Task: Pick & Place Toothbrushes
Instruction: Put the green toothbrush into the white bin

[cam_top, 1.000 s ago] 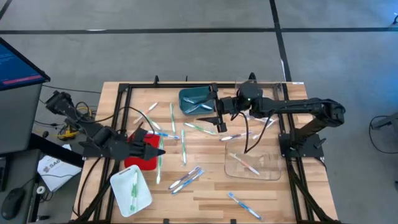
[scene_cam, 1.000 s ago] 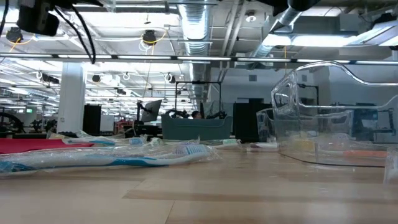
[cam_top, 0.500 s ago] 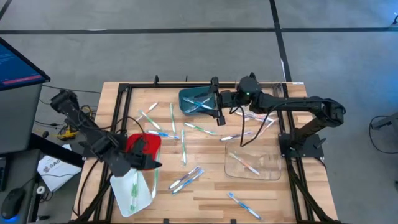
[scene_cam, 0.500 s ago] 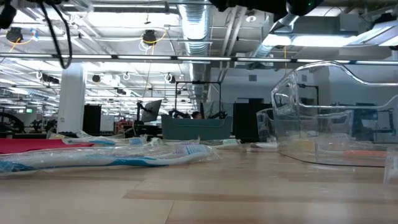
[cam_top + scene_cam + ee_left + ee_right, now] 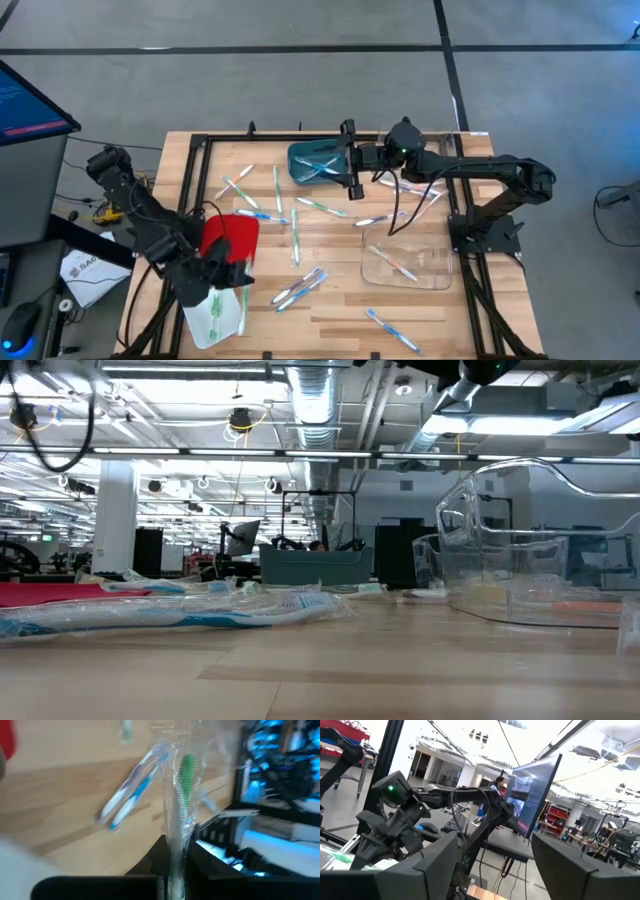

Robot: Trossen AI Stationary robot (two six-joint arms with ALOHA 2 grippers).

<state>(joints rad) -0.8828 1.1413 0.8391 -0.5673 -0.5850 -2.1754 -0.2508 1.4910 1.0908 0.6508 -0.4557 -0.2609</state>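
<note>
My left gripper (image 5: 232,272) hangs over the white tray (image 5: 196,322) at the table's near left. It is shut on a green toothbrush in a clear wrapper (image 5: 184,785). The tray holds other green toothbrushes (image 5: 214,303). My right gripper (image 5: 350,172) stands open over the teal bin (image 5: 310,160) at the far middle, and nothing shows between its fingers (image 5: 492,870). The bin holds toothbrushes too. Several wrapped toothbrushes (image 5: 296,236) lie flat on the wood. In the low view a blue one (image 5: 170,615) lies in front. My left gripper pinches the wrapped green toothbrush between its two fingers at the handle end (image 5: 175,851). The brush runs on along the fingers and sticks out past their tips, its green head (image 5: 187,770) farthest away. The fingers slant downward. The brush is lifted clear of table and tray.
A red tray (image 5: 236,232) lies just beyond the white one. A clear container (image 5: 430,268) with a toothbrush inside stands at the near right. A black frame (image 5: 200,150) borders the table. Loose blue toothbrushes (image 5: 300,290) lie in the near middle.
My left gripper has carried the green toothbrush from beside the red tray toward the table's near edge, out over the white tray. It rolled and tipped on the way and stayed shut. My right gripper has shifted a little toward the far edge, over the teal bin.
</note>
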